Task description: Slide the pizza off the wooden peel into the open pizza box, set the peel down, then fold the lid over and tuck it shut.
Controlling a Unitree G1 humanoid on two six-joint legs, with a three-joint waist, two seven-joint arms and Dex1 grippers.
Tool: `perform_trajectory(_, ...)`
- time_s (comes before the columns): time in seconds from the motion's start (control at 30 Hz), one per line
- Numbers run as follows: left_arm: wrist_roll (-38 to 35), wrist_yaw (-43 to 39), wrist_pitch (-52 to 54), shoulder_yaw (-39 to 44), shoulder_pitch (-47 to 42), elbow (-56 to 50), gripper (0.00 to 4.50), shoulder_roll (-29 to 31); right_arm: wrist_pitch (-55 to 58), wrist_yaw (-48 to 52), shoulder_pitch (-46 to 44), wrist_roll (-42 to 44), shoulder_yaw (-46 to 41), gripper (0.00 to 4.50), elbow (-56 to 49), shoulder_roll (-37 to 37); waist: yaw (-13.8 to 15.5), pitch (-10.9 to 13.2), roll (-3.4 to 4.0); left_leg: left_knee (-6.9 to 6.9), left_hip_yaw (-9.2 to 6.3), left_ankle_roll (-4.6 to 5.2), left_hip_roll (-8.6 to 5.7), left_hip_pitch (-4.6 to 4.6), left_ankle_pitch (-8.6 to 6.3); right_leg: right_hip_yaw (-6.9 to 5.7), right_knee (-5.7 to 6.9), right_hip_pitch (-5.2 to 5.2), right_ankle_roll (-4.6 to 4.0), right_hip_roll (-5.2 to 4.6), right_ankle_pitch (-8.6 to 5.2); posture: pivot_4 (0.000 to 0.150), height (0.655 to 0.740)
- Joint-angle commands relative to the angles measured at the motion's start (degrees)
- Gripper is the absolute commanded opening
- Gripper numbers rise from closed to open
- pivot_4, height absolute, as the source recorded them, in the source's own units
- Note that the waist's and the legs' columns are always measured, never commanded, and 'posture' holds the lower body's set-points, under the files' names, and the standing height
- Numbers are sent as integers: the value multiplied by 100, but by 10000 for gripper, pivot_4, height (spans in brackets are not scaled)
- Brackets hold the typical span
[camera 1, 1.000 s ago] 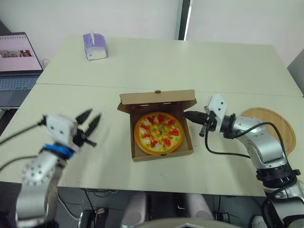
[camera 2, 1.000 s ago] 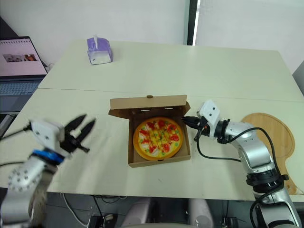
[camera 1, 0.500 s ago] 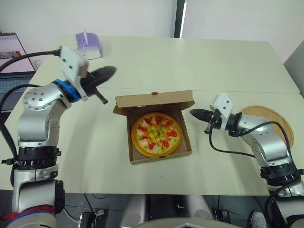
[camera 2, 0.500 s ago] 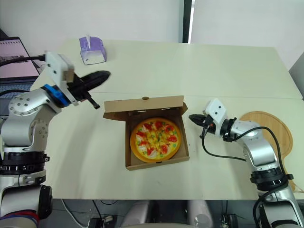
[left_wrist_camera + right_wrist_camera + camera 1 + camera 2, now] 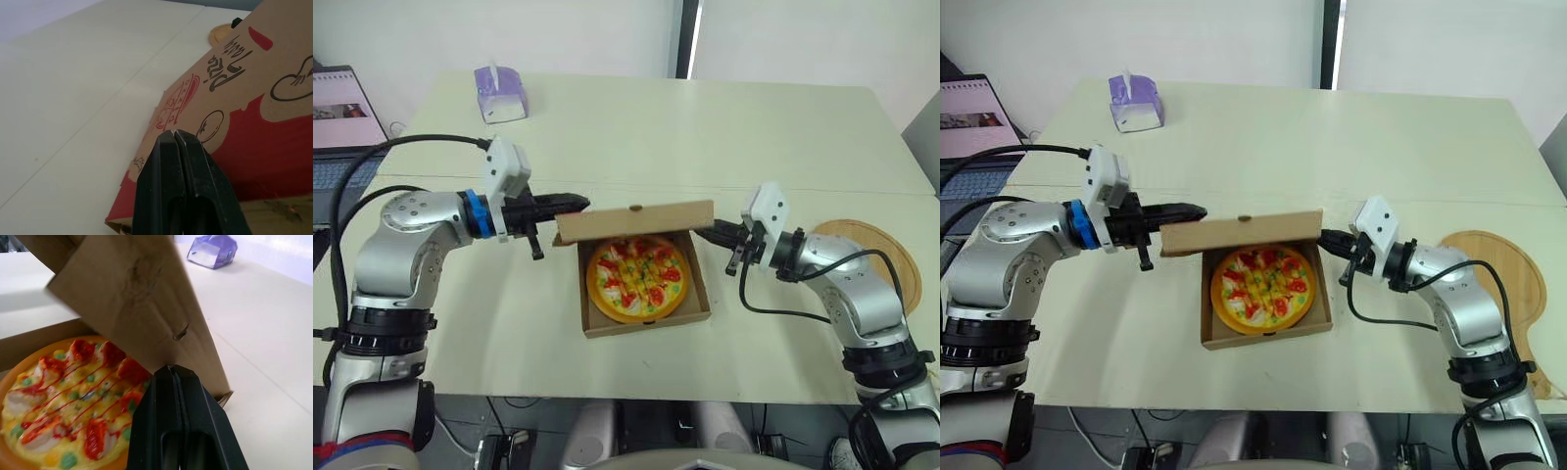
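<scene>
Left gripper [image 5: 578, 201], jaws clenched on nothing, tip against the left end of the lid [image 5: 636, 219]. Right gripper [image 5: 717, 233], jaws likewise clenched, at its right end. The lid stands half-raised over the box [image 5: 646, 321], which holds the pizza [image 5: 637, 276]. The peel [image 5: 886, 250] lies on the counter [image 5: 754, 127] right of the box. The lid is judged light, thin card that buckles, best pushed near its corners. The left wrist view shows its printed red face, the right wrist view its plain inside.

The left claw [image 5: 570, 203] and right claw [image 5: 713, 231] flank the half-raised lid [image 5: 636, 220].

Lid [image 5: 636, 221] overhangs pizza [image 5: 638, 277], table [image 5: 524, 343] front open
</scene>
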Motion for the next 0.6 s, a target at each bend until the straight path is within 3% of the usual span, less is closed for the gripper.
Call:
perform_trajectory(0.03,-41,-100,-15,23,-28,-155,102,92,-70,33,-73,100,-47,0,-282,-15,1,0,0,0,0,0,0,1,0,0,1,0,0,0,0,1500,7400)
perform_trajectory(0.3,216,-414,-191,-223,108,-175,102,259,-265,208,206,-37,-132,0,-123,-330,-2,0,0,0,1,1,0,2,0,0,1,1,0,1,0,1500,7400)
perform_trajectory(0.6,510,-595,-569,-465,94,35,102,252,-959,696,306,-283,-566,0,573,-1241,5,0,0,3,3,20,-1,4,-10,2,3,5,0,0,0,1500,7400)
